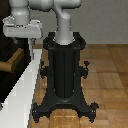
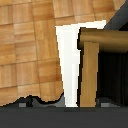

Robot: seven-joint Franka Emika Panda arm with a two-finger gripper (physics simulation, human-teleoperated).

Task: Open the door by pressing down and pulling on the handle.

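Observation:
The door (image 1: pixel 6 47) is a near-black panel at the exterior view's left, set in a white frame (image 1: pixel 22 85) that runs down towards the front. The tan handle (image 1: pixel 15 59) sticks out of the panel. My grey-white gripper (image 1: pixel 26 45) hangs just above the handle, a little towards the frame side, and its two fingers stand apart with nothing between them. In the wrist view the handle (image 2: pixel 91 70) is close: a bar with a bent end, lying across the dark door (image 2: pixel 114 75) next to the white frame (image 2: pixel 67 60). I see no contact with the handle.
The black ribbed robot pedestal (image 1: pixel 65 70) stands in the middle on a spread base (image 1: pixel 65 107), right beside the white frame. The floor (image 1: pixel 107 75) is wooden parquet, which also fills much of the wrist view (image 2: pixel 27 50).

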